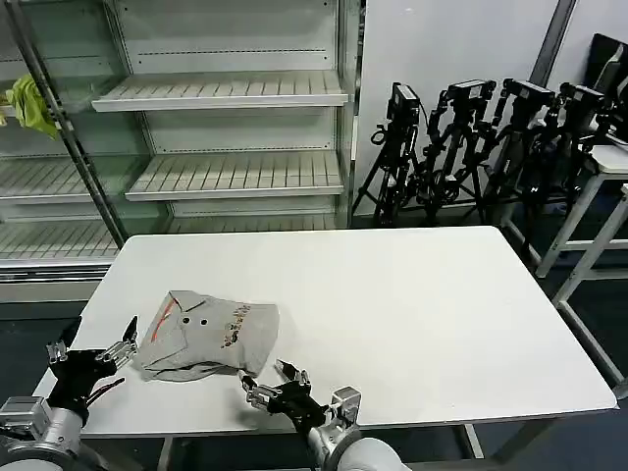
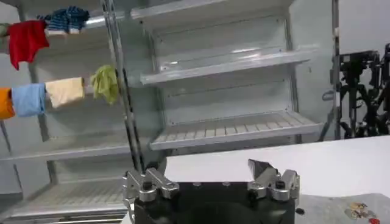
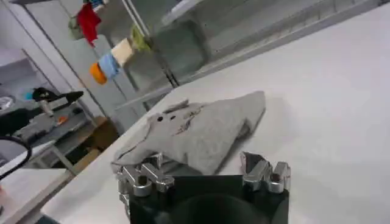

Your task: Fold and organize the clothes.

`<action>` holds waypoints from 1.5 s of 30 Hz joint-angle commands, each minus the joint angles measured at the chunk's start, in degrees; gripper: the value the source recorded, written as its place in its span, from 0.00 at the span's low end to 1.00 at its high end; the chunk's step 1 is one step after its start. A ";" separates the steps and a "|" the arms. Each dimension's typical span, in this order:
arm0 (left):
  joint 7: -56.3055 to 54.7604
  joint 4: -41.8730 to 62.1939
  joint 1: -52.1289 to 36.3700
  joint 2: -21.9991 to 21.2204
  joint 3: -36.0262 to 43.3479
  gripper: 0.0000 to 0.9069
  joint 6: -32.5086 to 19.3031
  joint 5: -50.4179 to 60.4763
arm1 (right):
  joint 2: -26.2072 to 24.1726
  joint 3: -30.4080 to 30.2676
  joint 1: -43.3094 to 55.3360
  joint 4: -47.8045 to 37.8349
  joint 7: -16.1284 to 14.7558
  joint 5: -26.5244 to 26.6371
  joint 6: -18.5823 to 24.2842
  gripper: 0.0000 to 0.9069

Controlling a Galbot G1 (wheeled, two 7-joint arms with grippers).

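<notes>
The light grey T-shirt (image 1: 206, 337) lies folded into a small bundle at the front left of the white table (image 1: 412, 314), its red-orange collar strip and small multicoloured print facing up. My left gripper (image 1: 96, 351) hovers open just off the shirt's left edge, over the table's front left corner. At the front edge, my right gripper (image 1: 274, 383) stands open, just in front of the shirt's near right corner. In the right wrist view the shirt (image 3: 201, 131) lies right beyond the open right gripper (image 3: 201, 167). The left wrist view has the open left gripper (image 2: 210, 173) over bare tabletop, a corner of the shirt (image 2: 347, 210) to one side.
An empty white shelving unit (image 1: 226, 128) stands behind the table, with a yellow-green cloth (image 1: 29, 103) hanging at its left. Black tripods (image 1: 471, 137) crowd the back right, and another table (image 1: 613, 162) stands at the far right. The table's middle and right are bare.
</notes>
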 commanded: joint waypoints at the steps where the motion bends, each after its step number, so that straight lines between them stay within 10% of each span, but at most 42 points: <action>1: -0.03 0.07 0.37 -0.01 -0.02 1.00 -0.15 0.20 | 2.64 0.57 0.25 -2.92 1.18 2.75 -0.06 1.00; 13: -0.03 -0.42 1.19 -0.09 -1.08 1.00 -0.38 0.00 | 5.69 -0.72 4.58 -6.15 2.01 5.08 -0.51 0.96; 16: -0.04 -0.35 1.18 -0.33 -1.01 1.00 -0.60 0.04 | 6.02 -0.93 5.15 -6.42 2.05 5.20 -0.59 0.74; 18: -0.05 -0.32 1.26 -0.46 -0.93 1.00 -0.88 0.07 | 6.10 -0.92 5.24 -6.36 1.96 5.35 -0.64 0.24; 21: -0.04 -0.37 1.29 -0.61 -0.90 1.00 -1.06 0.07 | 6.05 -0.89 5.14 -6.43 1.81 5.27 -0.65 0.00; 45: -0.14 -1.62 0.60 -1.44 0.55 1.00 -1.49 -0.01 | -5.42 6.12 -2.51 2.97 1.77 4.64 -0.77 0.00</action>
